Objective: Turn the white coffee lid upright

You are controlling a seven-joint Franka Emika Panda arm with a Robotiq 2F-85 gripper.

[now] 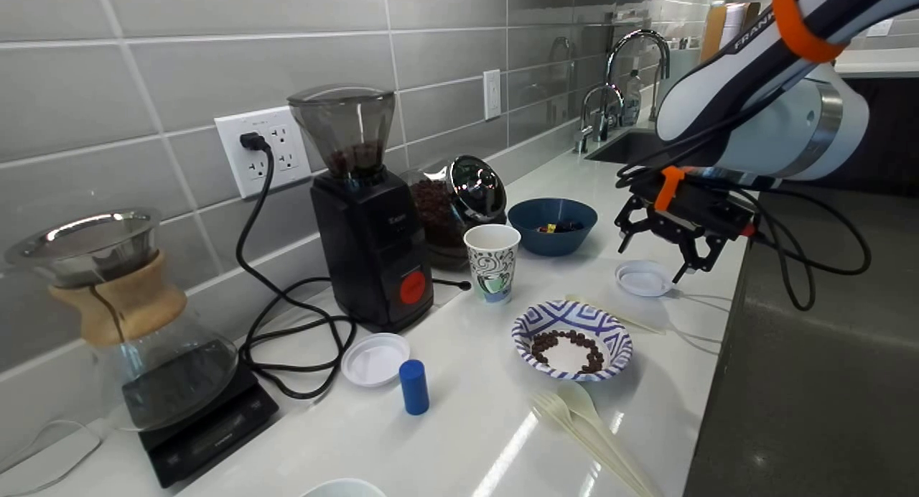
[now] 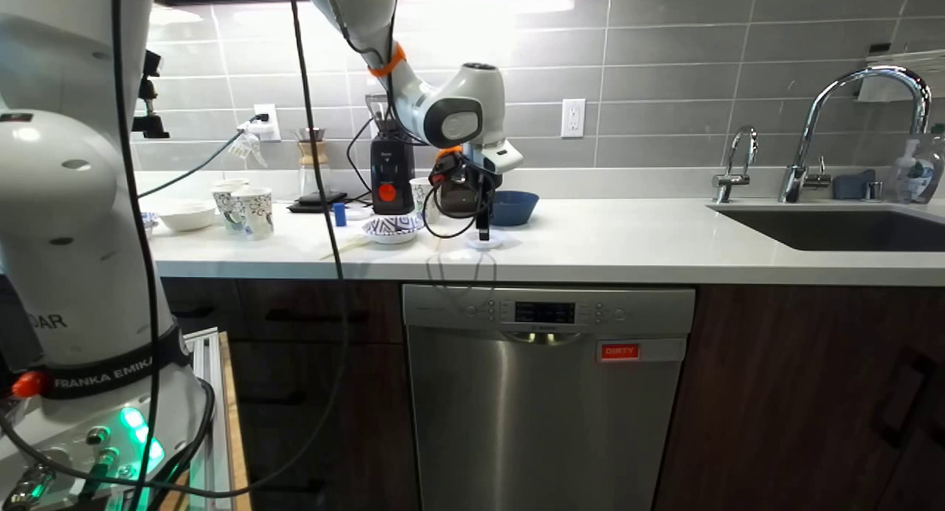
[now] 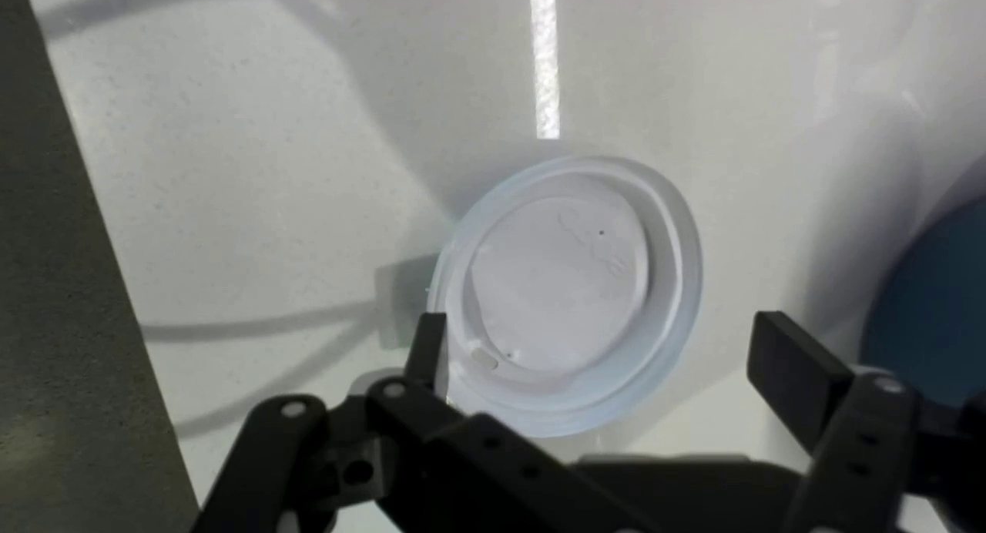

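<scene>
The white coffee lid (image 1: 644, 279) lies flat on the counter under my gripper, apparently hollow side up. In the wrist view the lid (image 3: 562, 279) shows a raised rim, a recessed round middle and a small sip hole. It also shows in an exterior view (image 2: 485, 241). My gripper (image 3: 601, 329) is open and empty, pointing down just above the counter. One fingertip overlaps the lid's edge on the counter-edge side; I cannot tell whether it touches. The other fingertip is apart from the lid, toward the blue bowl. The gripper also shows in both exterior views (image 1: 650, 261) (image 2: 483, 232).
A dark blue bowl (image 1: 551, 228) stands near the lid. A patterned paper cup (image 1: 493, 262), a patterned bowl with beans (image 1: 572, 339), a black grinder (image 1: 373, 245) and another white disc (image 1: 375, 359) stand farther along. The counter's front edge (image 3: 100, 232) is close to the lid.
</scene>
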